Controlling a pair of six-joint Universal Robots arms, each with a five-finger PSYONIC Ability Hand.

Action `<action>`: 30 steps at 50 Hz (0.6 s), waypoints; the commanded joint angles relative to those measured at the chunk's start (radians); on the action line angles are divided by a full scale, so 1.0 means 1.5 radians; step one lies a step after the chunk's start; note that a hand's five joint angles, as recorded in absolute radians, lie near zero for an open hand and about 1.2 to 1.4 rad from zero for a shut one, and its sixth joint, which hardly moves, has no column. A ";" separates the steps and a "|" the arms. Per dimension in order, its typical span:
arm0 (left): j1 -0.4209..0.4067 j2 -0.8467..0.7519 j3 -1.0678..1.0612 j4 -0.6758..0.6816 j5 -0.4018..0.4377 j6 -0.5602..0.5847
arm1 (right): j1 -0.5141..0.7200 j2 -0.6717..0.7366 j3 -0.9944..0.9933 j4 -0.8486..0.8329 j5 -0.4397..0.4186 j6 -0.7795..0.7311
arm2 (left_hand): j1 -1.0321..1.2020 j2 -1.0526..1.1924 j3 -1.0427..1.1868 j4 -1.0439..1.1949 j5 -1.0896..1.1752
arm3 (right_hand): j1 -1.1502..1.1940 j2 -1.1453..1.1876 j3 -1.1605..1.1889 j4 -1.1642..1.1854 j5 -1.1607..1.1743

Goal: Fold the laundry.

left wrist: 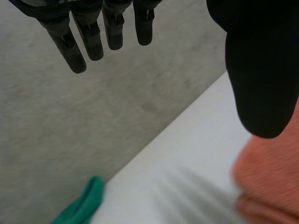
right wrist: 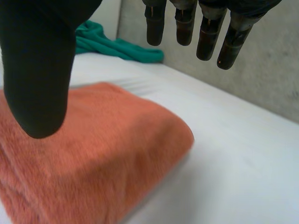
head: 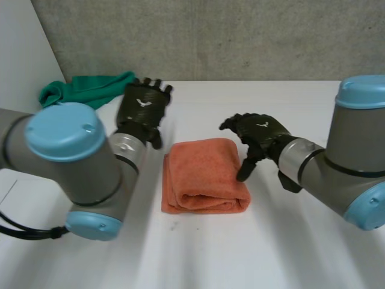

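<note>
The orange towel (head: 204,176) lies folded into a thick pad near the middle of the white table (head: 271,253). Its layers show as stacked edges along its near and left sides. Neither of the 2 hands holds anything. The left hand (head: 143,107) hangs just beyond the towel's far left corner, fingers straight and spread, clear of the cloth. The right hand (head: 257,135) sits at the towel's right edge with loosely bent fingers and nothing in them. 1 digit points down at the edge, and I cannot tell whether it touches the cloth.

That low digit looks like the main risk. If the right hand moves sideways without lifting, it could catch the top layer and drag the fold open. The stacked edges look loose rather than pressed flat, so a nudge from either hand might skew the pad.

A green cloth (head: 90,88) lies bunched at the far left corner, well apart from the towel. It seems to be the next piece, and it lies close to the table's edge, so a clumsy reach by the left hand could push it off.

The table is smooth, plain and matte. A grey concrete wall (head: 240,36) runs behind it and a pale panel (head: 18,48) stands at the left.
</note>
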 commanded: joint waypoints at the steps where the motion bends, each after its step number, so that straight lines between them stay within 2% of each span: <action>1: -0.063 -0.077 0.065 -0.046 0.017 -0.056 | -0.014 0.023 -0.010 0.017 -0.011 -0.004 | -0.008 -0.015 -0.018 -0.013 -0.026 | -0.015 -0.026 -0.023 -0.037 -0.042; 9: -0.065 -0.129 0.092 -0.102 0.017 -0.084 | -0.005 0.081 -0.057 0.019 -0.006 -0.001 | -0.008 -0.015 -0.018 -0.013 -0.026 | -0.015 -0.026 -0.023 -0.037 -0.042; 18: -0.027 -0.157 0.094 -0.165 0.014 -0.079 | 0.045 0.137 -0.107 0.020 0.000 0.001 | -0.008 -0.015 -0.018 -0.013 -0.026 | -0.015 -0.026 -0.023 -0.037 -0.042; 30: -0.012 -0.182 0.091 -0.227 0.012 -0.028 | 0.075 0.203 -0.156 0.043 0.008 -0.010 | -0.007 -0.013 -0.016 -0.011 -0.024 | -0.015 -0.026 -0.023 -0.037 -0.042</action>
